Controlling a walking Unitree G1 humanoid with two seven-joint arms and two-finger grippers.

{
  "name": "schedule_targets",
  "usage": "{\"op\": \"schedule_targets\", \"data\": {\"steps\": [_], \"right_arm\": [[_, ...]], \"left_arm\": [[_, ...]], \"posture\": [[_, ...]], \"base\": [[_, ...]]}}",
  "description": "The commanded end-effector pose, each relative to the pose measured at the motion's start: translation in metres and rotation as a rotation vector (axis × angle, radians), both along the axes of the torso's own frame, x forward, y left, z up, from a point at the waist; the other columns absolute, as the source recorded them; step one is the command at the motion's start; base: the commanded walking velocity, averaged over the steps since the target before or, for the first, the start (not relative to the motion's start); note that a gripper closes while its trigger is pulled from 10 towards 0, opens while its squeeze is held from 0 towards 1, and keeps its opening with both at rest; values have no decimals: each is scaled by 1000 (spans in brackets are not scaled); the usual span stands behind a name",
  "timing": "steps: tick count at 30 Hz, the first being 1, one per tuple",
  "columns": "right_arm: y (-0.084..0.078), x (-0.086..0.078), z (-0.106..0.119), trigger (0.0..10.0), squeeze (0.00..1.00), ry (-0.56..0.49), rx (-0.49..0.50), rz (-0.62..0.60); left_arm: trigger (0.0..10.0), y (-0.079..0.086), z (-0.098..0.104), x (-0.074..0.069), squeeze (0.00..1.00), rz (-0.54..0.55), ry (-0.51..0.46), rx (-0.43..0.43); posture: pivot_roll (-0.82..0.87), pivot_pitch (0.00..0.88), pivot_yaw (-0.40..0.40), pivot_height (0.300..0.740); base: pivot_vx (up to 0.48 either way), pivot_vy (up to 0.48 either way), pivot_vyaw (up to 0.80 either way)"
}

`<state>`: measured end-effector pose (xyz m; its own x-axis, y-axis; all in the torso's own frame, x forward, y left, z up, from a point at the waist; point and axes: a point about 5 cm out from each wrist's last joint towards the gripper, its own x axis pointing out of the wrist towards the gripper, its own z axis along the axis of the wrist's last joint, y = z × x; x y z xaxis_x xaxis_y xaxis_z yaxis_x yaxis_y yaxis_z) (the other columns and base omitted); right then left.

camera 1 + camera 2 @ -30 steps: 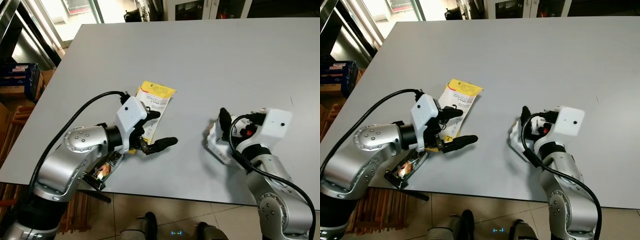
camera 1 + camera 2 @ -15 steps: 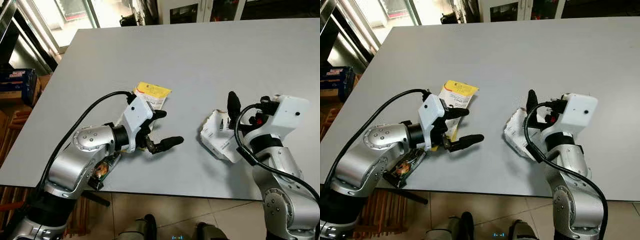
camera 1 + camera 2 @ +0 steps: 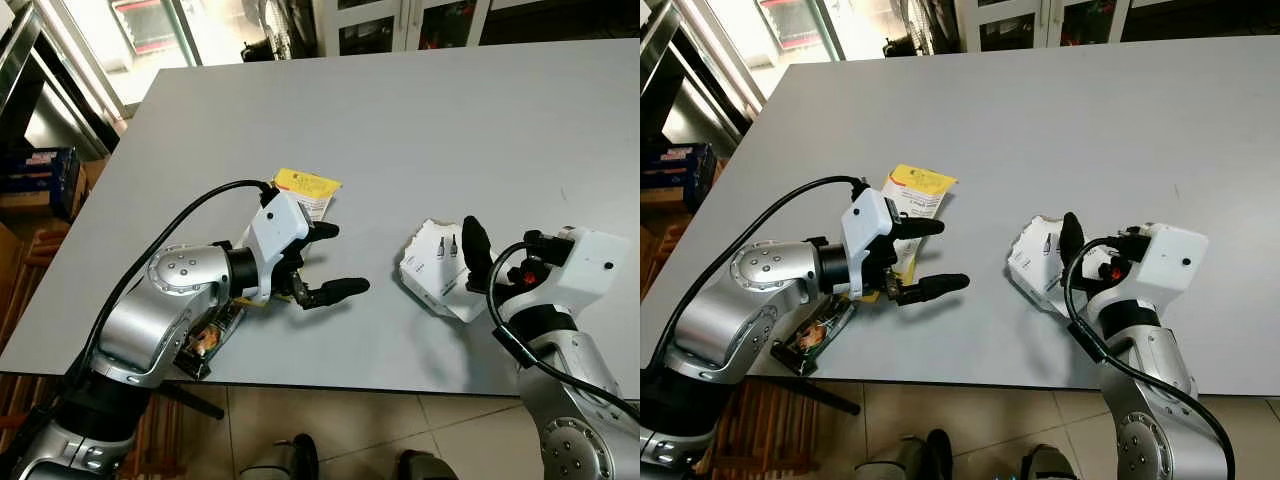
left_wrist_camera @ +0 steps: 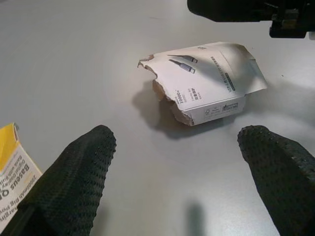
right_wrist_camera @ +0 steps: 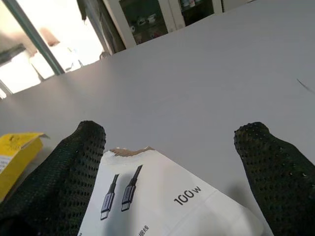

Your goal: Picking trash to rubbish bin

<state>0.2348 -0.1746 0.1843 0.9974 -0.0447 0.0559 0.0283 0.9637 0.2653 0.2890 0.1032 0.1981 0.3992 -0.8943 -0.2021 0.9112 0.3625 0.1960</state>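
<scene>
On the grey bench [image 3: 420,120], the open right tool [image 5: 170,169] straddles a torn white cardboard box [image 3: 437,267]; the left tool [image 3: 325,262] gapes beside a yellow-white packet [image 3: 309,190].

Table [image 3: 430,120]: large, plain grey top, reaching to the far side of the room
Floor [image 3: 330,430]: pale tiles with dark joints, below the table's near edge
Cabinets [image 3: 400,20]: dark glass-fronted doors in pale frames, behind the table's far edge
Doorway [image 3: 150,25]: bright daylight at the far left, glass panels in dark frames
Blue crate [image 3: 45,175]: on the left, beside the table, printed sides
Wooden slats [image 3: 30,260]: brown, low on the left, under the table's corner
</scene>
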Motion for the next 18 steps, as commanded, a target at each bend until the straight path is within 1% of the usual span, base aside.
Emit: {"op": "schedule_targets", "data": {"steps": [1,10,13,16,18], "right_arm": [[2,-3,3,10000,0,-9,13,8],[5,3,8,10000,0,-20,2,17],[6,3,11,10000,0,-24,30,27],[9,-2,7,10000,0,2,88,32],[10,-4,5,10000,0,10,92,29]], "left_arm": [[10000,0,-2,0,0,-14,4,12],[10000,-6,-7,0,0,4,18,-19],[10000,-6,-7,1,0,6,12,-18],[10000,-5,-7,2,0,10,8,-15],[10000,-5,-6,2,0,8,7,-12]], "posture": [[-88,146,146,740],[-90,121,123,740],[-88,118,118,740],[-87,118,119,740],[-94,123,127,740]], "base": [[0,0,0],[0,0,0],[0,0,0],[0,0,0],[0,0,0]]}}
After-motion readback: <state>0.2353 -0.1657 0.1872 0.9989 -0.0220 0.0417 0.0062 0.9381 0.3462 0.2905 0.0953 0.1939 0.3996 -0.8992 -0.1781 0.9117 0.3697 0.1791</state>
